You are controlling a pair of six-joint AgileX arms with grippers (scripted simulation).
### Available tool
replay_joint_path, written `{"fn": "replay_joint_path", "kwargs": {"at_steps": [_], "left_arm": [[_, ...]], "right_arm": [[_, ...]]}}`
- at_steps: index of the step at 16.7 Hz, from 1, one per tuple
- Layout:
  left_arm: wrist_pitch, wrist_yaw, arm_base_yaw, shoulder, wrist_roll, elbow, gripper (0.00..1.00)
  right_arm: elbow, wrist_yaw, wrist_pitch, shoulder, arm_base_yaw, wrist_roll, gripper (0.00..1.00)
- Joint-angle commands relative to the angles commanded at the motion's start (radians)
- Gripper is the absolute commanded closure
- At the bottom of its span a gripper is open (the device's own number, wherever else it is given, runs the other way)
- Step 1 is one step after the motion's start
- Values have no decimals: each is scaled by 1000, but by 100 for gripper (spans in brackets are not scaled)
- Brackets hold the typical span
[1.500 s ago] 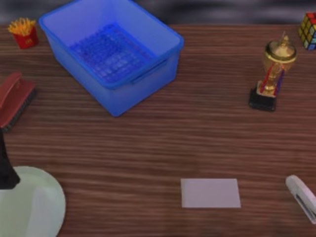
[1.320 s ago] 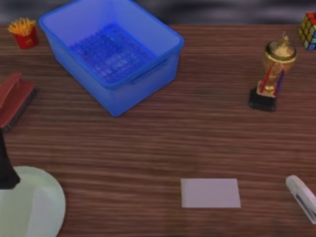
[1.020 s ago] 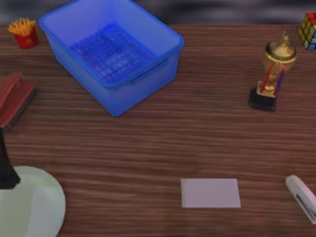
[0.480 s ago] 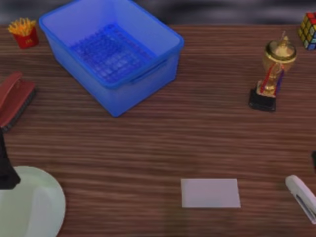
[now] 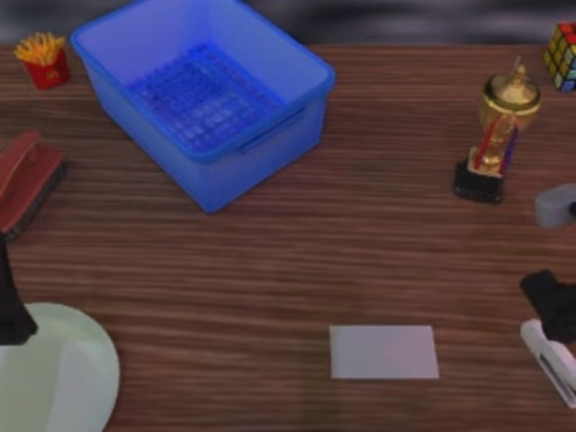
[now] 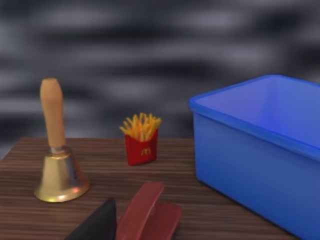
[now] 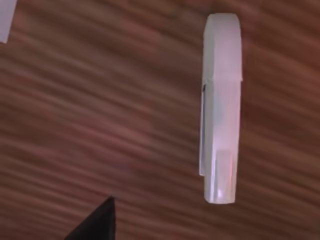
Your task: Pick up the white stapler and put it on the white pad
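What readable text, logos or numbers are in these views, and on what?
"M": a small yellow arched logo on the red carton of fries, seen in the left wrist view; in the top view it is too small to read.
Gold trophy on a black base: no readable text.
White stapler, white pad, blue plastic bin, colourful puzzle cube, brass bell with wooden handle: no markings.

Seemingly yellow "M" on fries carton (image 6: pixel 141 145)
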Motion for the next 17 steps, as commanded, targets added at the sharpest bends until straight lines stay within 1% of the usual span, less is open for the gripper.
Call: {"fn": "replay_joint_path", "kwargs": {"at_steps": [3, 9, 12, 17], "left_arm": [[0, 0, 0, 0, 0, 0, 0], [0, 0, 0, 0, 0, 0, 0], [0, 0, 0, 0, 0, 0, 0], [0, 0, 0, 0, 0, 0, 0]], "right_arm": [[28, -2, -24, 36, 6, -3, 0], [14, -1, -7, 41, 3, -3, 0], [-43, -2, 94, 86, 7, -2, 0], [-177, -2, 352, 199, 11, 4, 0]]}}
